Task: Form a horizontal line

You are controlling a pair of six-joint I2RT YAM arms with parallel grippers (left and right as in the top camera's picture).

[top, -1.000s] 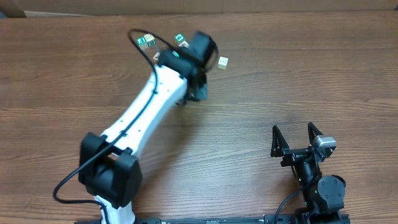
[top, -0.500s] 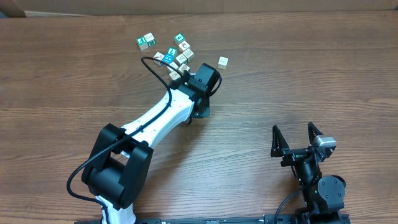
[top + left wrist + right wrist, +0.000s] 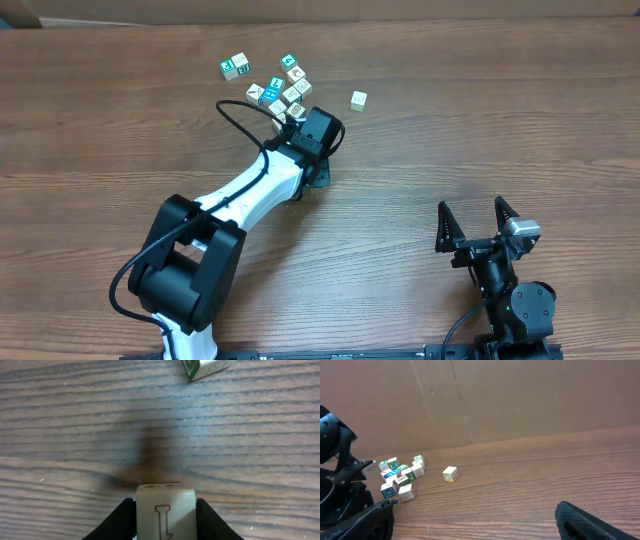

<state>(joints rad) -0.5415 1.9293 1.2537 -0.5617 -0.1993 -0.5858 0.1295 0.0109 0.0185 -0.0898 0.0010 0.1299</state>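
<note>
In the left wrist view my left gripper (image 3: 165, 519) is shut on a pale wooden cube (image 3: 165, 504) with a red-brown letter on its face, both black fingers (image 3: 122, 520) pressed against its sides just above the table. From overhead the left gripper (image 3: 318, 176) points down, just near of the cube cluster (image 3: 282, 93), and the held cube is hidden under the wrist. My right gripper (image 3: 478, 216) stands open at the near right, nothing between its fingers (image 3: 590, 520). A horizontal line of cubes is out of view.
Several teal-and-white cubes (image 3: 400, 479) lie bunched at the far middle of the brown table (image 3: 480, 120). A pair of cubes (image 3: 235, 67) sits to their left and a lone cube (image 3: 358, 99) to their right. A green-lettered cube (image 3: 205, 367) lies beyond the held one.
The left arm has come down toward the table and swung slightly. The right arm has not moved.
</note>
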